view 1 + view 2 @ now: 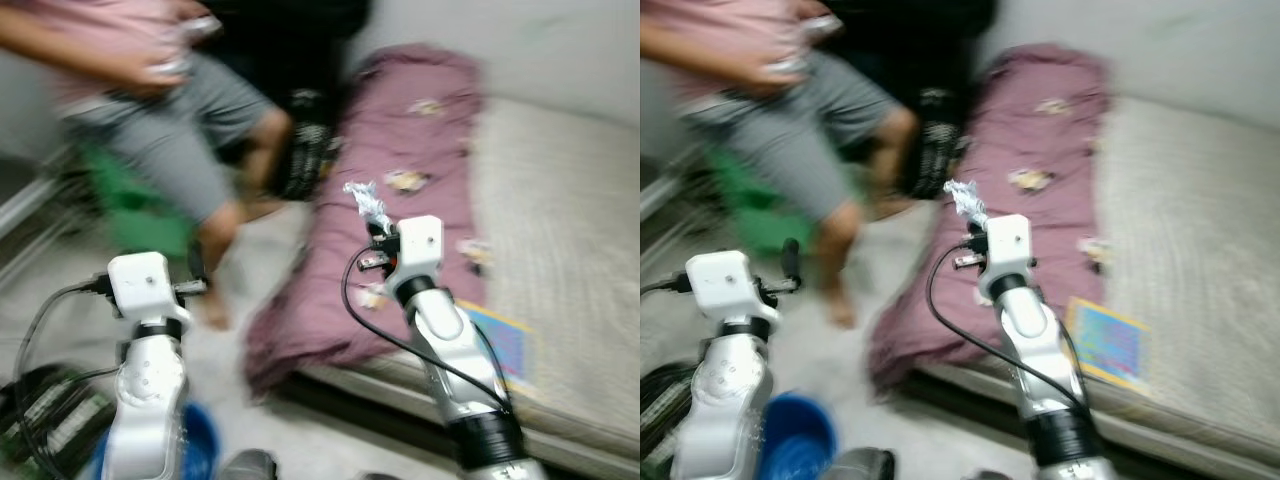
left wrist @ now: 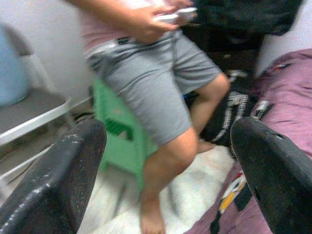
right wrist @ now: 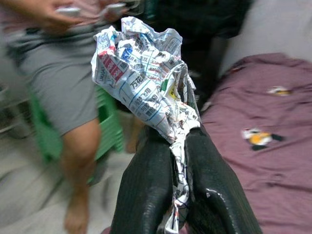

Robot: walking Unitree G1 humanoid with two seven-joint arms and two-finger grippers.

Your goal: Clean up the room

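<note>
A crumpled printed paper wrapper [image 3: 146, 73] is pinched between the two black fingers [image 3: 146, 190] of my right gripper [image 1: 377, 232], which is shut on it. In the eye views the wrapper [image 1: 365, 203] sticks up above the right wrist, held over the purple blanket [image 1: 400, 180] at the mattress edge. My left gripper [image 1: 195, 268] is raised low on the left with its fingers [image 2: 58, 180] spread wide and nothing between them. It points toward a person's legs.
A person in grey shorts [image 1: 170, 140] sits on a green stool [image 1: 130, 205] close ahead at left, bare foot on the floor. A blue bucket [image 1: 795, 440] is below by my left arm. The mattress [image 1: 560, 220] carries a colourful booklet [image 1: 1110, 345]. A dark bag [image 1: 305, 140] lies beside the blanket.
</note>
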